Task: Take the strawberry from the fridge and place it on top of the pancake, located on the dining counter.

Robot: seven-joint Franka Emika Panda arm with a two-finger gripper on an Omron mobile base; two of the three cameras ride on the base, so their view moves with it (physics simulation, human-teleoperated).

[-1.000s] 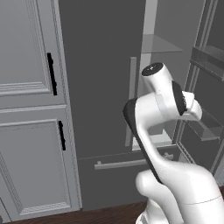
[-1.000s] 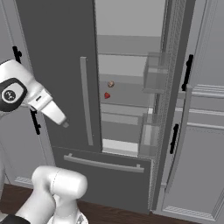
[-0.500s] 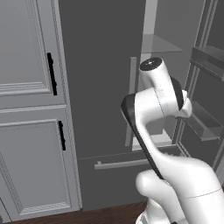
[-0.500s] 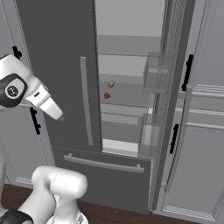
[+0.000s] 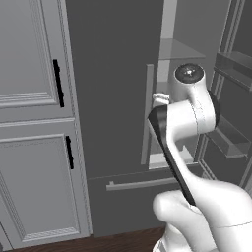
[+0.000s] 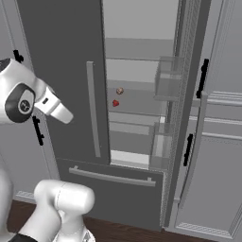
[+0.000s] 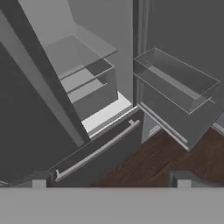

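The fridge stands ahead with its left door shut and its right door swung open. A tiny red strawberry lies on a middle glass shelf inside. My gripper is open, its two fingertips wide apart with nothing between them. It hangs in front of the fridge, well short of the shelves, and looks down past the lower shelves and the bottom drawer's bar handle. The pancake and the dining counter are out of view.
A small brownish item sits just above the strawberry. Clear bins hang on the open door at the right. Light grey cabinets with black handles flank the fridge. Dark wood floor lies below.
The arm's upper joints have swung a little to the right, toward the open half of the fridge. The gripper has stayed open. The strawberry has not moved.
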